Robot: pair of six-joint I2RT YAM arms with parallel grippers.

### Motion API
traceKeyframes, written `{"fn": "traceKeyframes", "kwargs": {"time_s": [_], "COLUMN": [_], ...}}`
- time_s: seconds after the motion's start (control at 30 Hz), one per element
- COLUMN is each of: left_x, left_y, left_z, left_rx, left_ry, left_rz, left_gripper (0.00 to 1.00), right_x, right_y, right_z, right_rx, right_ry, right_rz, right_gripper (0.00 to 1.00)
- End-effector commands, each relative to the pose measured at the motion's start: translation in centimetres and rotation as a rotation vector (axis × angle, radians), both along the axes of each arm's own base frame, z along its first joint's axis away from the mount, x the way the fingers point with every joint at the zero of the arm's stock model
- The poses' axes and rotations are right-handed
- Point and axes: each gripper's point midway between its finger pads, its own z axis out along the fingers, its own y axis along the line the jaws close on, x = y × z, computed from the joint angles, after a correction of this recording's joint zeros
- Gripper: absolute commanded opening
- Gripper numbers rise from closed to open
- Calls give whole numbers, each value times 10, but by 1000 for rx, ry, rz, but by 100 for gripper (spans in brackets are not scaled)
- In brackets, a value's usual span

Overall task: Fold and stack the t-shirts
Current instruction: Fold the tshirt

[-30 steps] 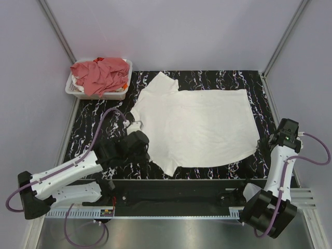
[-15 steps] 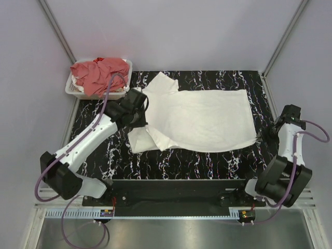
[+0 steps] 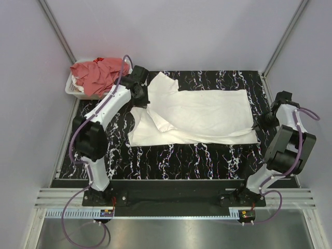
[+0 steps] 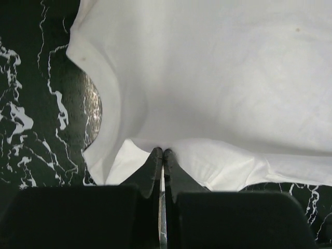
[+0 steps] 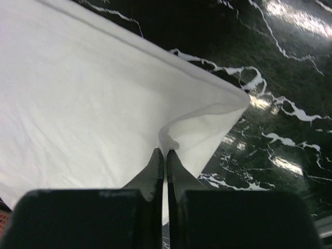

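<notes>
Showed from above a plain white, round-necked thin cloth t-shirt [image 3: 202, 116] stretched as a long doubled band across the black, white-veined marble worktop [image 3: 207, 161], long axis running left to right between the two arms. Pinched at both ends, with the left arm's fingers [image 4: 163, 153] closed tight on a folded edge beside the neck opening and the right arm's fingers [image 5: 165, 153] closed tight on the folded hem corner. Lay straight ahead of each pair, each arm nearest its own end. Judged ready for lowering both ends together, square to that axis. Left crumpled salmon-red cloth t-shirts [image 3: 96, 75] heaped in a white plastic basket [image 3: 70, 89] at the far left corner. Revealed the pinches only in the wrist views; gave the full length and the basket only from above
</notes>
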Motion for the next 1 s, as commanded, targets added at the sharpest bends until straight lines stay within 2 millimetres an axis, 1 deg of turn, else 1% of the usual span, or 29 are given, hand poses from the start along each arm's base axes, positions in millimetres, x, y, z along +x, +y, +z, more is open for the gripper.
{"fn": "traceKeyframes", "kwargs": {"time_s": [0.0, 0.03, 0.07, 0.1, 0.13, 0.17, 0.2, 0.23, 0.27, 0.3, 0.33, 0.37, 0.4, 0.43, 0.47, 0.5, 0.53, 0.57, 0.6, 0.63, 0.67, 0.7, 0.73, 0.77, 0.8, 0.83, 0.87, 0.93, 0.97], "left_x": [38, 40, 59, 69, 69, 88, 92, 91, 87, 83, 83, 64, 57, 56, 35, 27, 22, 0, -9, -24, -34, -42, -42, -58, -62, -62, -74, -76, -84], "left_y": [-3, 1, 2, 3, 7, 10, 10, 17, 15, 18, 17, 21, 21, 21, 27, 30, 33, 39, 42, 47, 45, 45, 45, 48, 48, 46, 46, 43, 44], "left_z": [-2, -7, 10, -12, -16, 5, -11, -10, -4, -1, 3, 6, 8, 13, 14, 15, 18, 15, 13, -7, 3, 0, -2, -14, -20, -23, -37, -46, -58], "left_rx": [9, 32, 26, 40, 50, 14, 7, 1, -29, -25, -33, -39, -48, -62, -61, -62, -67, -66, -73, -77, -118, -131, -150, -158, -169, -186, -202, -231, -240], "left_ry": [2, 33, -15, 33, 77, 25, 71, 92, 94, 95, 72, 84, 76, 40, 53, 46, 22, 33, 30, 56, 25, 21, -6, 13, 11, -9, 23, 13, 37], "left_rz": [-43, -38, -36, -36, -32, -16, -16, -3, -5, -1, -1, 1, 1, 5, 12, 18, 25, 38, 48, 58, 64, 65, 71, 90, 93, 94, 106, 112, 132], "left_gripper": [0, 0, 0, 0, 0, 0, 6, 15, 28, 35, 41, 46, 54, 57, 58, 59, 59, 59, 60, 61, 61, 62, 63, 66, 67, 67, 68, 69, 70], "right_x": [29, 35, 45, 52, 60, 73, 78, 88, 85, 83, 76, 70, 64, 52, 47, 42, 31, 25, 19, 5, -1, -4, -16, -19, -20, -24, -25, -28, -26], "right_y": [-13, -15, -18, -19, -14, -15, -11, -5, -2, -2, -4, -6, -8, -7, -7, -8, -6, -6, -6, -5, -6, -8, -6, -7, -9, -4, -5, -5, -6], "right_z": [4, 2, -3, -5, -6, -7, -5, 4, 5, 8, 7, 19, 22, 16, 26, 27, 21, 27, 26, 15, 20, 18, 6, 7, 4, -3, -6, -12, -12], "right_rx": [-12, -9, 4, 19, 56, 79, 98, 132, 149, 143, 118, 86, 69, 57, 40, 29, 26, 7, -8, -8, -24, -34, -15, -20, -29, -7, -5, -2, -6], "right_ry": [-27, -26, -21, -24, -35, -47, -63, -97, -83, -86, -65, -82, -81, -54, -77, -79, -56, -68, -67, -37, -56, -67, -49, -66, -78, -77, -81, -82, -93], "right_rz": [-18, -25, -31, -27, -12, 8, 58, 92, 114, 135, 131, 128, 122, 113, 111, 116, 118, 124, 130, 122, 118, 114, 108, 105, 116, 124, 128, 133, 134], "right_gripper": [0, 0, 0, 0, 0, 4, 16, 56, 77, 95, 100, 100, 100, 100, 100, 100, 100, 100, 100, 100, 100, 100, 99, 98, 97, 97, 97, 97, 98]}}
